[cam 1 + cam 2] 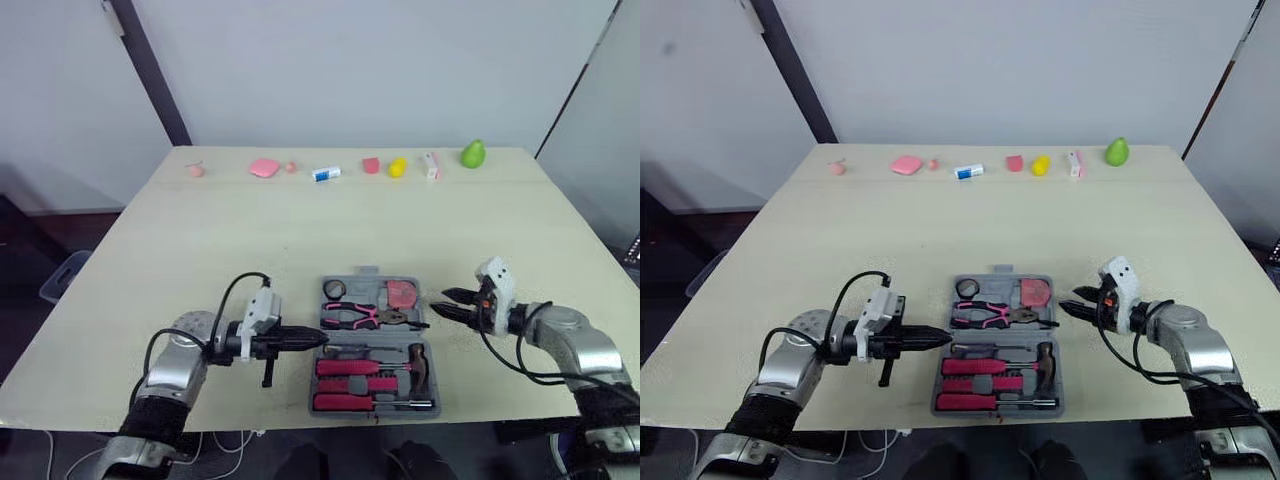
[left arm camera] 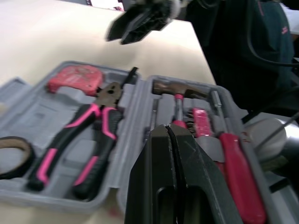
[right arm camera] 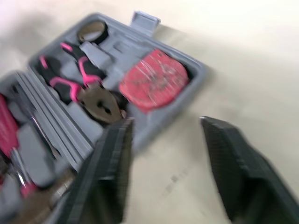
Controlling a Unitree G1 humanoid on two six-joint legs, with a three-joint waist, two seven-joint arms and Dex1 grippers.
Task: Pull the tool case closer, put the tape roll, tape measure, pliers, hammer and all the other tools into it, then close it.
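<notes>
**A:** Where is the tool case (image 1: 360,293) sitting, and are any tools waiting outside it?

**B:** It is lying open near the front edge of the table (image 1: 200,240), between the two arms; I am seeing no loose tools beside it. The tape roll (image 1: 334,289), pliers (image 1: 365,317) and tape measure (image 1: 402,293) are resting in the far half; the hammer (image 1: 418,362) and the red-handled screwdrivers (image 1: 350,367) are filling the near half. I am judging that only the closing is left.

**A:** What are the grippers doing?

**B:** The left gripper (image 1: 320,340) is pointing at the case's left edge, about level with the hinge, its fingers pressed together and holding nothing; the right gripper (image 1: 440,301) is hovering just beside the right edge of the far half, jaws spread and empty.

**A:** So what is the closing turning on?

**B:** The hinge is running left to right, parallel to the line between the two arms; one half is having to fold over the other along that axis. The right gripper is standing nearer the far half and looking better placed to lift it; I am guessing, not knowing.
</notes>
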